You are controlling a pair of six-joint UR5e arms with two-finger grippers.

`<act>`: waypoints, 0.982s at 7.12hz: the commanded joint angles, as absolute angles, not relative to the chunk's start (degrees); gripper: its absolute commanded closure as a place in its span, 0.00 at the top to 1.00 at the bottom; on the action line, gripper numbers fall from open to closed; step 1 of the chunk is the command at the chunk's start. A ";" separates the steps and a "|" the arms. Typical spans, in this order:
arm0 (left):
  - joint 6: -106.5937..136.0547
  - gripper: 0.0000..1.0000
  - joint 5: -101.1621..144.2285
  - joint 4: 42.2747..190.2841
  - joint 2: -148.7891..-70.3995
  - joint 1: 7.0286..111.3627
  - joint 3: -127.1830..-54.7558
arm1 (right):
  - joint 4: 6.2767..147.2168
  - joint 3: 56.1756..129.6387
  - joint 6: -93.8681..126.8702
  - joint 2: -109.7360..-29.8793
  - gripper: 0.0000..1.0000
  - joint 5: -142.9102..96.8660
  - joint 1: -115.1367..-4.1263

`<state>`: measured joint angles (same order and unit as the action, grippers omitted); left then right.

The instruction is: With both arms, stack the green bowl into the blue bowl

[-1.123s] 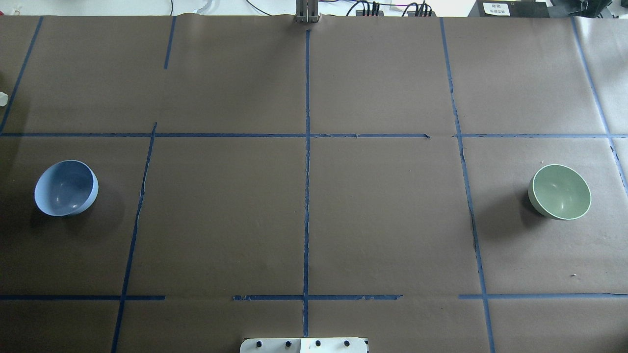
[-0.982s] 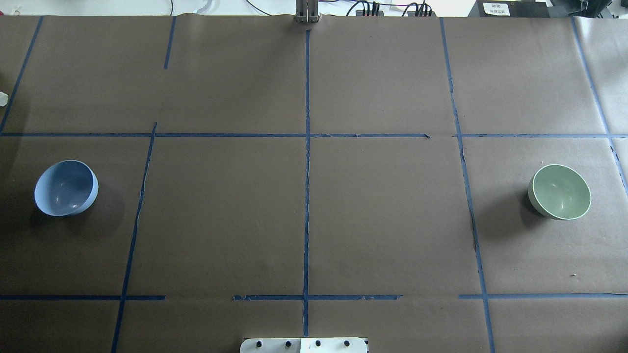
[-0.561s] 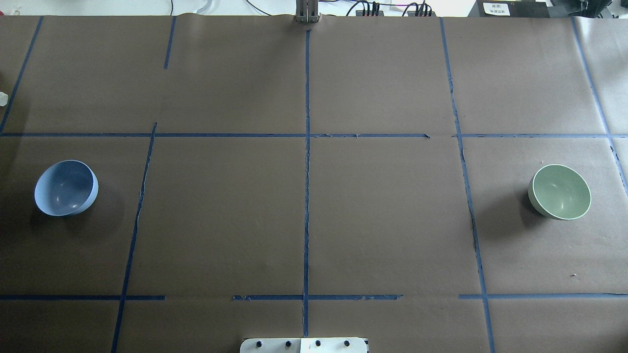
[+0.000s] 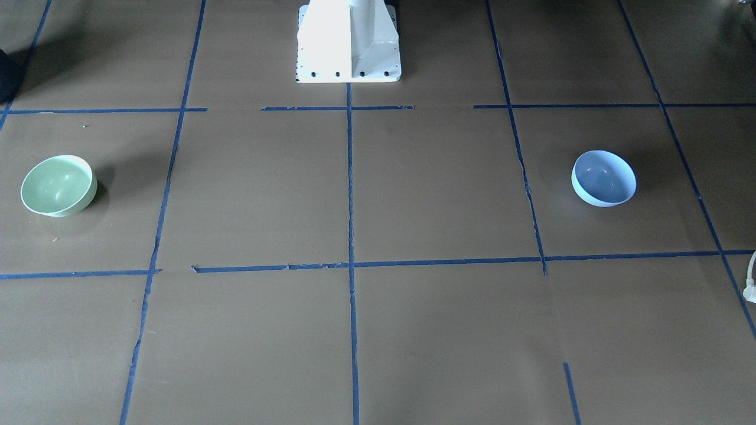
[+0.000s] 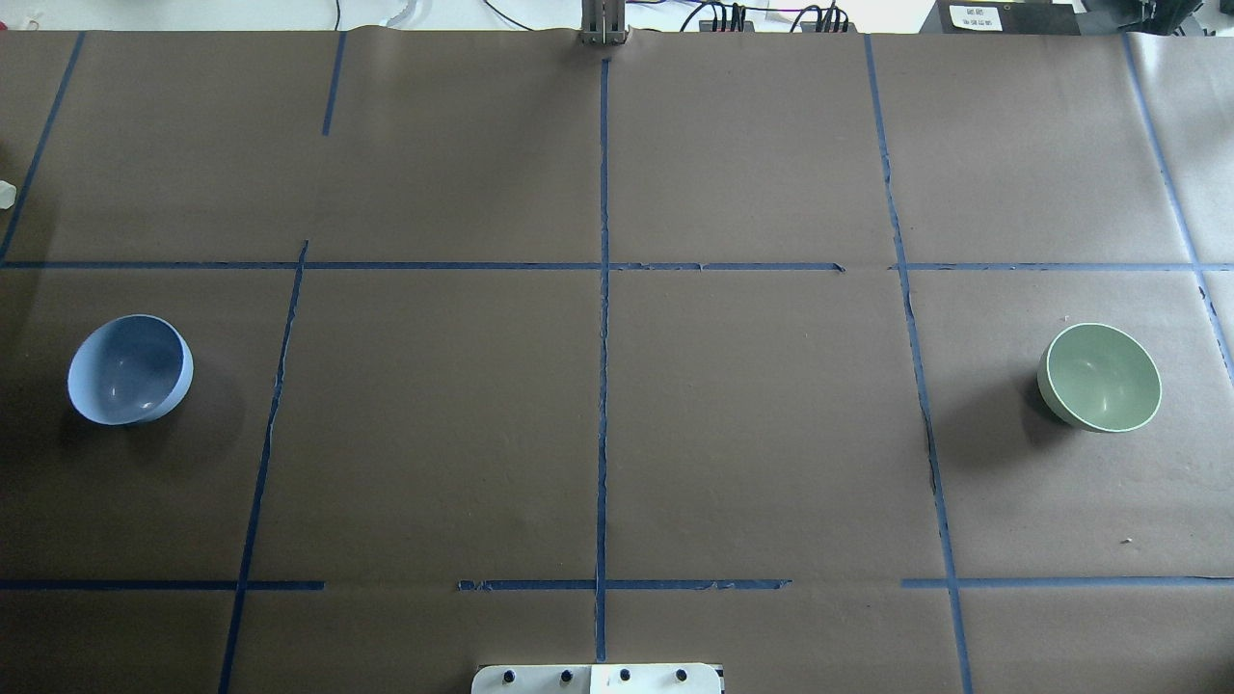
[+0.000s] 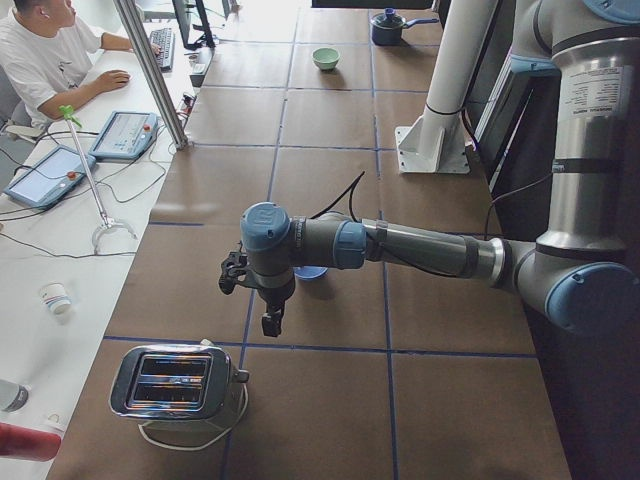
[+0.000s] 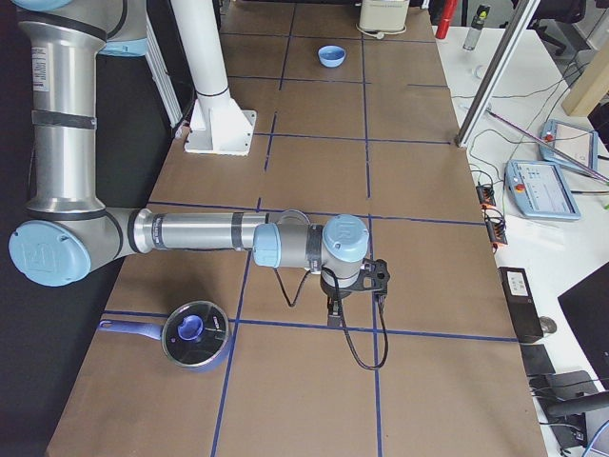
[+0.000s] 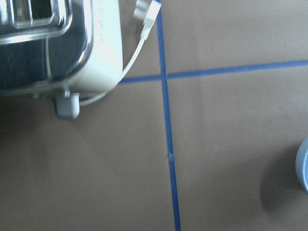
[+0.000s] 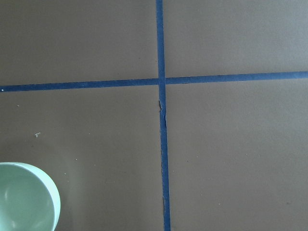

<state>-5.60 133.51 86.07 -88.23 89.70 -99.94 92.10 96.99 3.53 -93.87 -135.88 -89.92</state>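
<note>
The green bowl [image 5: 1101,377] stands upright on the table's right side, also in the front view [image 4: 58,185] and at the right wrist view's lower left [image 9: 24,204]. The blue bowl [image 5: 128,370] stands on the left side, also in the front view [image 4: 603,177]; its edge shows in the left wrist view [image 8: 303,166]. My left gripper [image 6: 270,322] shows only in the left side view, pointing down beside the blue bowl [image 6: 310,272]. My right gripper [image 7: 333,312] shows only in the right side view. I cannot tell whether either is open or shut.
A chrome toaster [image 6: 180,385] with its cord stands at the table's left end, close to the left gripper, also in the left wrist view [image 8: 53,43]. A lidded blue pot [image 7: 195,333] sits at the right end. The white pedestal [image 4: 348,41] stands mid-table. An operator [image 6: 45,55] sits aside.
</note>
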 commanded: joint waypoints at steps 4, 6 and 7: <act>-4.49 1.00 134.03 100.99 -86.49 88.51 -96.15 | 86.70 96.86 3.69 -94.48 1.00 -135.88 -89.04; 12.92 1.00 133.51 109.79 -83.25 81.25 -96.15 | 85.87 96.86 3.60 -94.57 1.00 -135.79 -87.29; 24.06 1.00 133.77 117.69 -81.93 77.38 -96.24 | 85.96 96.86 4.04 -94.57 1.00 -135.88 -86.75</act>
